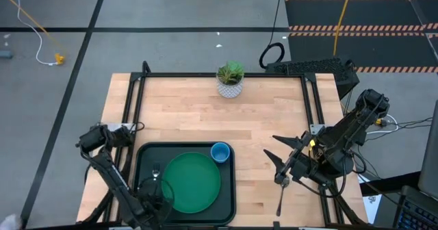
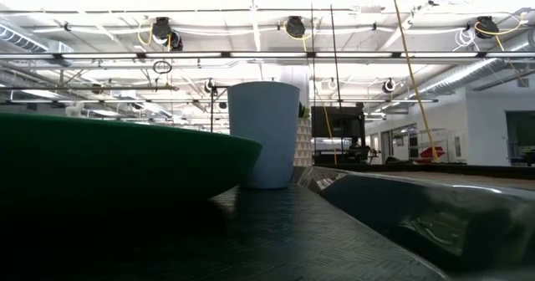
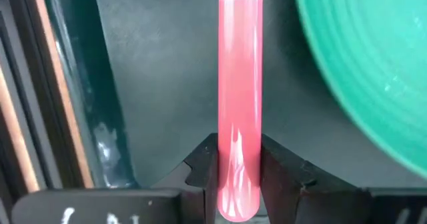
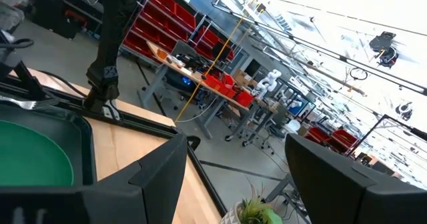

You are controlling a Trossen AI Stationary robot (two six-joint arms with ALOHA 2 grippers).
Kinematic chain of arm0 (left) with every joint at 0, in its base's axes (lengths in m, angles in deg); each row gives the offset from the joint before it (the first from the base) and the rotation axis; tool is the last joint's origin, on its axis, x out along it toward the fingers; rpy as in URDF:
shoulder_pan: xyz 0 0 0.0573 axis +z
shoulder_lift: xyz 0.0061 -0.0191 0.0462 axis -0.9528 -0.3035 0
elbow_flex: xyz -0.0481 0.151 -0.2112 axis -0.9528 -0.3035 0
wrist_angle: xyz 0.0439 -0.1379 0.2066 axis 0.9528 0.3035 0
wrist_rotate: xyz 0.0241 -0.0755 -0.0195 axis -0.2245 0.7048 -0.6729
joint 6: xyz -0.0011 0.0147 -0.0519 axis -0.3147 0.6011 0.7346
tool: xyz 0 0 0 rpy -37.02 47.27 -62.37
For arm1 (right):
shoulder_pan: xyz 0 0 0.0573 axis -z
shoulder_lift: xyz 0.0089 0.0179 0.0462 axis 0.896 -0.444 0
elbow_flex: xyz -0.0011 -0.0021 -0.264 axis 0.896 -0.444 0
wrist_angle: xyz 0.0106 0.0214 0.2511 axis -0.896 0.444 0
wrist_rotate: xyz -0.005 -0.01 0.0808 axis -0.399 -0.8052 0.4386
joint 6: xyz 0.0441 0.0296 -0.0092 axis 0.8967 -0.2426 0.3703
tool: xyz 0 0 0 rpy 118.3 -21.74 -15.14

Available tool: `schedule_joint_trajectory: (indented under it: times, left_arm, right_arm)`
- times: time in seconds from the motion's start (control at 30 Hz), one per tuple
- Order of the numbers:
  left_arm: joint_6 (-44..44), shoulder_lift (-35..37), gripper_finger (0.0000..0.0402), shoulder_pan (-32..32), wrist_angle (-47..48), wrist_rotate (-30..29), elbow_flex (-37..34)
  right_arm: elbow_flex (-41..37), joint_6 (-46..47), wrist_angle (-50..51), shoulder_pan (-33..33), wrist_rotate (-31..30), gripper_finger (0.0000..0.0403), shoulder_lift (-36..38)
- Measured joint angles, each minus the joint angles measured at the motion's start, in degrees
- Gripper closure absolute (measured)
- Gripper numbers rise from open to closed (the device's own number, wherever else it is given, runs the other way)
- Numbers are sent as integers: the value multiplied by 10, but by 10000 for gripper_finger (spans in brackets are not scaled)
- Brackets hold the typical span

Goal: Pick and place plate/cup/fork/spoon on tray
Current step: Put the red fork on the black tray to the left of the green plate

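Surface: wooden table (image 1: 205, 117) in an open workshop, with a potted plant (image 1: 230, 79) at its far edge and the tray (image 1: 142, 158) at the near left.
Already on the tray: the plate (image 1: 193, 182) fills the middle; the cup (image 1: 220, 151) stands at the far right corner, just beside the plate's rim.
My left gripper (image 3: 239, 174): low over the tray's left strip, fingers clamped on the fork (image 3: 239, 84) by the end of its pink handle.
Fork's lie: long axis runs straight out from my left fingers, parallel to the tray's left rim, between that rim and the plate — handle near the plate's edge without touching it.
My right gripper (image 1: 282, 163): fingers spread wide and empty, raised over bare wood to the right of the tray.
Spoon (image 1: 280, 197): on the table near the front edge, well apart from the tray, long axis running roughly front to back.
Key relation: the spoon lies just nearward of my right gripper and far from my left — I judge the right arm should take it, turning its fingers to close across the handle.
Risk: a slim handle flat on wood may slip.
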Motion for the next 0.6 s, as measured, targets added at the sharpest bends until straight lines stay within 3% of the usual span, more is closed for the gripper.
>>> schedule_joint_trajectory:
  times: [0.6]
  left_arm:
    - [2, -9, 314, 55, 39, 3, 0]
  right_arm:
    - [0, 0, 0, 0, -1, 156, 0]
